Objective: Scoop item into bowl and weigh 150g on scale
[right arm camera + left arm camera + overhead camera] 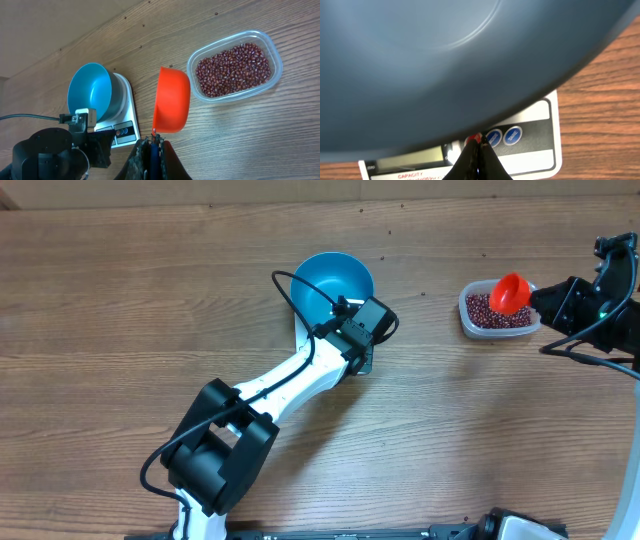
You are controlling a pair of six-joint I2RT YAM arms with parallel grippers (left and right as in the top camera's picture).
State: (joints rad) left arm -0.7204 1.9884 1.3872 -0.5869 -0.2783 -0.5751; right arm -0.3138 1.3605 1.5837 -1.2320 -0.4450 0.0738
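Overhead: round bright-blue bowl (332,278), smooth and glossy, sits mid-table on wood-grain laminate. The left arm (290,375) reaches up to its near rim. To the right is a clear rounded-rectangular plastic tub (497,313) with a maroon bed of beans (485,310). An orange-red scoop (511,292) hangs over the tub, held by the right gripper (540,298).

Left wrist: the bowl's matte underside fills the top, resting on the flat white scale (532,150). The left gripper (478,145) is fully closed and empty, its tip at the panel beside two round blue buttons (512,135) — possibly touching a red one, but the view is blocked.

Right wrist: the jaws are clamped on the scoop's thin handle, with the cup tilted on edge between bowl and tub.
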